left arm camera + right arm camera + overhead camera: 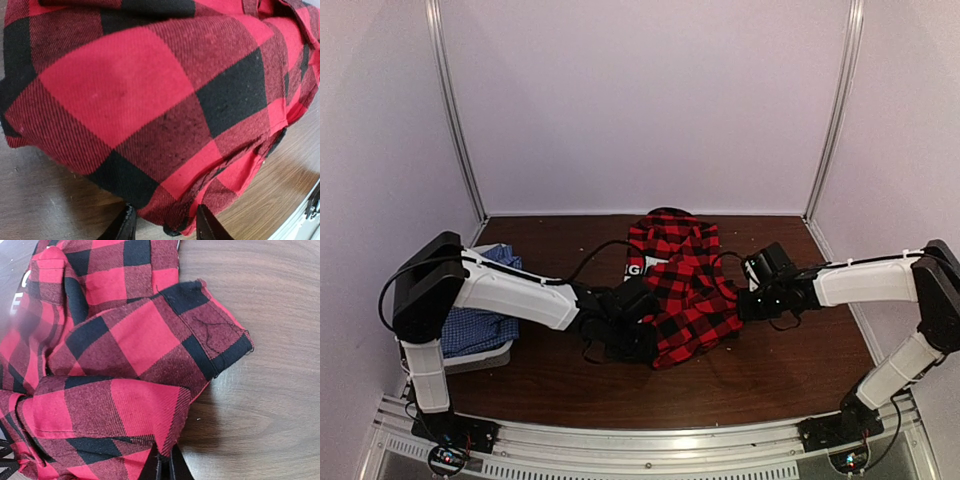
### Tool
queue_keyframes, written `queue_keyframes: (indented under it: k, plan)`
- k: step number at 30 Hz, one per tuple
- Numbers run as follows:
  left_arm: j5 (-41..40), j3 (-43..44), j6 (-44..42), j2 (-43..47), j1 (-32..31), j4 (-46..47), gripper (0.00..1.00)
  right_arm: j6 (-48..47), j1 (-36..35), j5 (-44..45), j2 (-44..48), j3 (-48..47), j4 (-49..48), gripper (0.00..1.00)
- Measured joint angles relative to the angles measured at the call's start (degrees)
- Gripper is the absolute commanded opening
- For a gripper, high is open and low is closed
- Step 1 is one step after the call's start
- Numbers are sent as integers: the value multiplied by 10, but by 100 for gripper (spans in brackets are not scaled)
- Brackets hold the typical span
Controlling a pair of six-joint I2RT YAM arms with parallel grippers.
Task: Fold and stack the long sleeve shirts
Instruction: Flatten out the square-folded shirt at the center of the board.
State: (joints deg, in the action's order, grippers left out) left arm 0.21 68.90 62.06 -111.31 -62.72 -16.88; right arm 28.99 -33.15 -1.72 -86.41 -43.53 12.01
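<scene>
Roughly mid-table [790,370]: red plaid shirt [682,285], crumpled.
- Left gripper [166,227] at shirt's near-left hem, fingers part-spread astride hem; grip cannot tell.
- Right gripper [164,465] at shirt's right edge, fingers pinched tight on fold.
- Wood shows nearward and right of shirt.
- Blue check shirt [470,325] in basket [480,358], well left of plaid shirt.

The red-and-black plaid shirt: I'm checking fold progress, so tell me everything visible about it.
The red-and-black plaid shirt is woven, flannel-like buffalo check with a white label. It lies bunched, not flat, on the wooden table, one cuff sticking out. The right gripper pinches one edge; the left gripper straddles its hem, fingers apart.
</scene>
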Motion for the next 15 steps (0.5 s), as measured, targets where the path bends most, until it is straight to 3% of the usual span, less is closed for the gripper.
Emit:
queue_keyframes:
  k: [9, 15]
  plan:
    - [-14, 40, -5, -27, -17, -43, 2, 18, -17, -2, 35, 0, 13, 0]
    - [-14, 42, -21, -21, -25, -68, 0, 36, -67, 1, 61, 0, 43, 0]
